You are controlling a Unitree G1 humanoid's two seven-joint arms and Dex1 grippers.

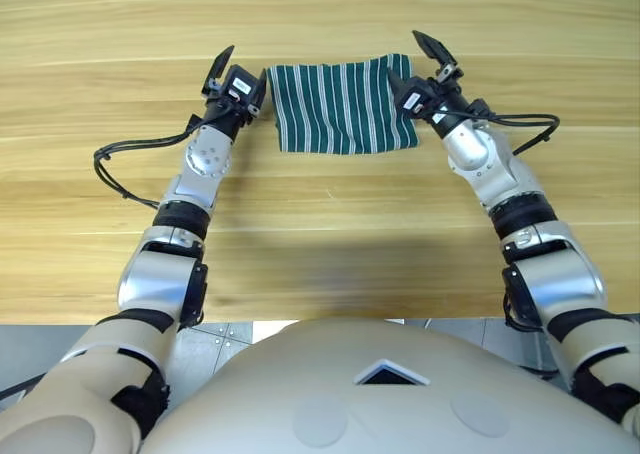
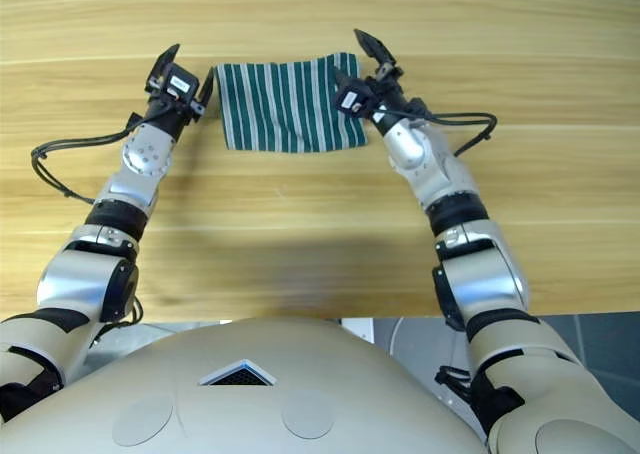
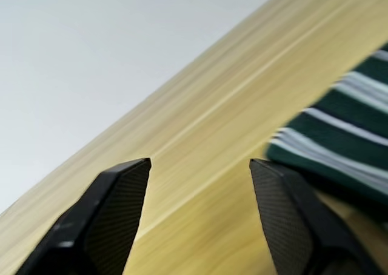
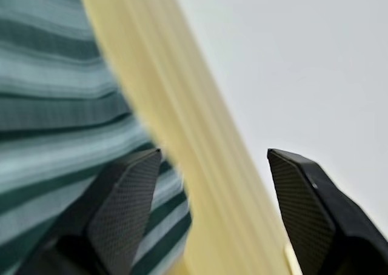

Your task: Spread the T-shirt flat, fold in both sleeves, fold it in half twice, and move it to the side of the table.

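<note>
T-shirt: the green-and-white striped T-shirt [image 1: 343,109] lies in the upper centre of the head view, flat on the wood and folded into a small rectangle.
Stage: judging by that compact shape, the sleeves and both halvings look done (the stacked layers show at its edge in the left wrist view). The move to the side remains.
Left gripper: the left gripper [image 1: 240,74] is just beside the shirt's left edge, fingers spread apart and holding nothing.
Right gripper: the right gripper [image 1: 422,64] is at the shirt's upper right corner. Its fingers are apart, one over the striped cloth and the other past it, with nothing clamped.
Why open: the left gripper is drawing away from the shirt, and spread fingers probably let it leave the stack without unfolding it.
Table: the pale wooden table [image 1: 320,224] spans the frame.
</note>
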